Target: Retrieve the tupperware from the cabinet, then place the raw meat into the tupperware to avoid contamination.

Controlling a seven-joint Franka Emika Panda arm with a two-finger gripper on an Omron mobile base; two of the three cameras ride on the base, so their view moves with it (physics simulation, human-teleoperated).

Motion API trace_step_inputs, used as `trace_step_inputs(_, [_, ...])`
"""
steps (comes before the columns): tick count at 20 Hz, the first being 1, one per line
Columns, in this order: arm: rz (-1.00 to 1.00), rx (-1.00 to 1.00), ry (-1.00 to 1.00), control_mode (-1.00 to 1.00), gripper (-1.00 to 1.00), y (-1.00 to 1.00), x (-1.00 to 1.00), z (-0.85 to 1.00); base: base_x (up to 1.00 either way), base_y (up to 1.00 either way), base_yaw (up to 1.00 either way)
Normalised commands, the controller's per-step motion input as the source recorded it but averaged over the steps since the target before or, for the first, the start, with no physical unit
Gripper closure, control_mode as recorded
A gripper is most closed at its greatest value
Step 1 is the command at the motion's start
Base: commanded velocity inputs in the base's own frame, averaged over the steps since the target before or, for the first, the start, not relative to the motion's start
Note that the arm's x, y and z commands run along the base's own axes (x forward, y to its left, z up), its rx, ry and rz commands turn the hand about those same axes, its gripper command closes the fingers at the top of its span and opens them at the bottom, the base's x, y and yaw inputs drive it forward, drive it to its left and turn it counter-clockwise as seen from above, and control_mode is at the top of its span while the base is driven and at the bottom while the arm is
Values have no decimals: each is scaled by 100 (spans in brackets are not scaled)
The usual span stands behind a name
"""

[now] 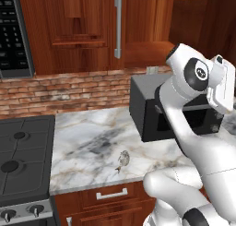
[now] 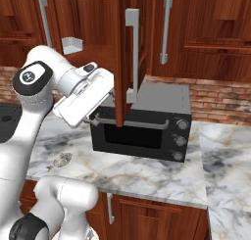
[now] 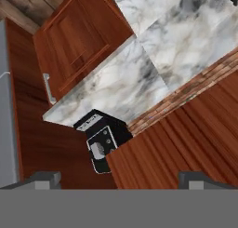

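One tupperware (image 2: 71, 45) is sitting on the shelf inside the open cabinet (image 2: 88, 18), near the front edge of that shelf, high above the worktop (image 1: 92, 142). The right base view is showing it as a pale, shallow container just left of the open door (image 2: 119, 58), which is standing edge-on toward the camera with its long silver handle (image 2: 132, 53). The raw meat (image 1: 122, 159) is lying alone on the marble worktop, close to the front edge and just left of the black toaster oven (image 2: 142, 124), well apart from the container.

The gripper (image 3: 121, 178) is standing fully released and is holding nothing; in the hand view its two fingertips (image 3: 44, 179) are rising wide apart and are pointing along the door surface toward the worktop, not toward the shelf. The white hand (image 2: 86, 99) is hanging between the toaster oven and the open door, below the container.

Several things could probably go wrong from here. The hand is very near the door edge, so a lift toward the shelf could knock the door or the oven top. The container looks light and smooth, so a careless approach might push it deeper into the cabinet instead of catching its rim.
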Motion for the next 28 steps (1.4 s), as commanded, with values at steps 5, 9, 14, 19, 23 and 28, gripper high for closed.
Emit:
trace_step_inputs(5, [2,0,0,-100,-100,-13,0,-2,0,0,0])
trace_step_inputs(9, [-6,0,-1,-100,-100,20,0,0,0,0,0])
trace_step_inputs(14, [-11,-7,-12,-100,-100,76,0,4,0,0,0])
trace_step_inputs(19, [-14,0,-22,-100,-100,81,0,9,0,0,0])
trace_step_inputs(23, [-12,8,-14,-100,-100,45,-25,-6,0,0,0])
trace_step_inputs(28, [-7,16,-17,-100,-100,37,-25,-2,0,0,0])
